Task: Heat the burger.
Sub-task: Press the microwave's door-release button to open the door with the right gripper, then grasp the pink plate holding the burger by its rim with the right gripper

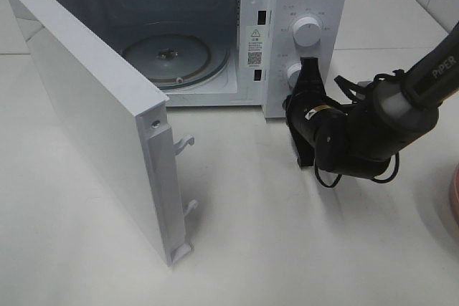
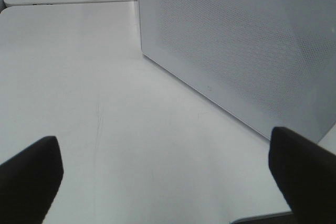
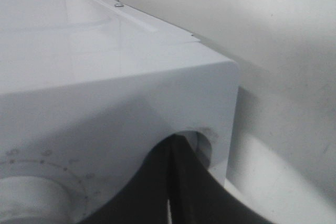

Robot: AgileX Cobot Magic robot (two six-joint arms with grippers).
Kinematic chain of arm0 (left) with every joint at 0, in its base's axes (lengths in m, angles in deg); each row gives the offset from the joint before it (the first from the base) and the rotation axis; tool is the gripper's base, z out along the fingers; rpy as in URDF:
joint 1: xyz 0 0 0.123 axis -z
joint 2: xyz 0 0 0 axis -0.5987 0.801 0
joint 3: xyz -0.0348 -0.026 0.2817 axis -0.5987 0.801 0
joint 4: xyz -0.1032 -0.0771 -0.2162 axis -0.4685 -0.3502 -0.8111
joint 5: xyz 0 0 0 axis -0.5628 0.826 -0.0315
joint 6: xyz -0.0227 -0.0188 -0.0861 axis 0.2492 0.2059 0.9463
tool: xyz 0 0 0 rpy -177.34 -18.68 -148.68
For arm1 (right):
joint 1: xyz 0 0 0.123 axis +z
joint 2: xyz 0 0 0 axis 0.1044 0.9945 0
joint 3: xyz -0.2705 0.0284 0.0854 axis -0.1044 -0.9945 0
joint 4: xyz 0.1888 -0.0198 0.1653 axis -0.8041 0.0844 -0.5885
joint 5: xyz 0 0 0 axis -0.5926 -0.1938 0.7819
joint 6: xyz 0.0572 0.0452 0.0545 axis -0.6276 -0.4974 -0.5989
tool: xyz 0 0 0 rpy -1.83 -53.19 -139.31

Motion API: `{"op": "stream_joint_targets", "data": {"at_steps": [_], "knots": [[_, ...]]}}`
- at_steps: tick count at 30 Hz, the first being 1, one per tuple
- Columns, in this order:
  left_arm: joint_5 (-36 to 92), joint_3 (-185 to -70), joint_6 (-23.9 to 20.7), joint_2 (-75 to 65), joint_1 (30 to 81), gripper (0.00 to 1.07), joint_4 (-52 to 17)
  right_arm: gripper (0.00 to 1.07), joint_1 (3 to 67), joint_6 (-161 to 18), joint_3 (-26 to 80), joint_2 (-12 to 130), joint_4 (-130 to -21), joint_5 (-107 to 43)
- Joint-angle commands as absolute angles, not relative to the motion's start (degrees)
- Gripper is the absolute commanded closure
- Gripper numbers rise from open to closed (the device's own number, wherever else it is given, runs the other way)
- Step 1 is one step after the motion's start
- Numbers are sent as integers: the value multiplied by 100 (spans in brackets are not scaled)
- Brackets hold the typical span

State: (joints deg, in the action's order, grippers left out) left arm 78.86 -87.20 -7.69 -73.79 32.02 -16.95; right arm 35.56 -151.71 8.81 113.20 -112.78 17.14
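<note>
Standing wide open at the left of the high view, the door (image 1: 93, 112) leaves the microwave (image 1: 301, 5) cavity exposed and its turntable (image 1: 172, 59) bare, so the way in is free for food. The burger shows in no picture. A pink rim (image 1: 453, 198) at the right edge of the high view may be its plate, but that cannot be told. The right pincer (image 1: 310, 69) is closed tight on nothing, its tip just beside the lower knob (image 1: 293, 72) on the control panel, below the upper knob (image 1: 307, 31). In the right wrist view the joined tips (image 3: 176, 145) point at the panel's corner. Fingers pressed together make one blunt point, which probably suits poking or hooking at the panel better than gripping. The left pincer (image 2: 167, 169) is spread fully and empty, low over the bare desk (image 2: 105, 77), facing the door's dotted outer face (image 2: 236, 40). It is likely kept back there so the door's swing stays clear. Loading looks not yet begun, and the burger must first be fetched.
</note>
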Motion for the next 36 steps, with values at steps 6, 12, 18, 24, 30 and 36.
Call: {"op": "stream_joint_targets", "data": {"at_steps": [6,12,18,24,30,36], "knots": [[7880,-8691,-764,-7499,3185,7,-1724,107,3487,-14999,778,10799,-10940,1490],[7880,-8691,-764,-7499,3185,7,-1724,107,3487,-14656,721,10616,-10946,877],[7880,-8691,-764,-7499,3185,7,-1724,107,3476,-13957,692,10301,-10940,52],[7880,-8691,-764,-7499,3185,7,-1724,106,3470,-12736,692,9819,-10923,-1134],[7880,-8691,-764,-7499,3185,7,-1724,105,3470,-11218,692,9453,-10768,-2234],[7880,-8691,-764,-7499,3185,7,-1724,104,3470,-10032,692,9080,-10184,-3409]]}}
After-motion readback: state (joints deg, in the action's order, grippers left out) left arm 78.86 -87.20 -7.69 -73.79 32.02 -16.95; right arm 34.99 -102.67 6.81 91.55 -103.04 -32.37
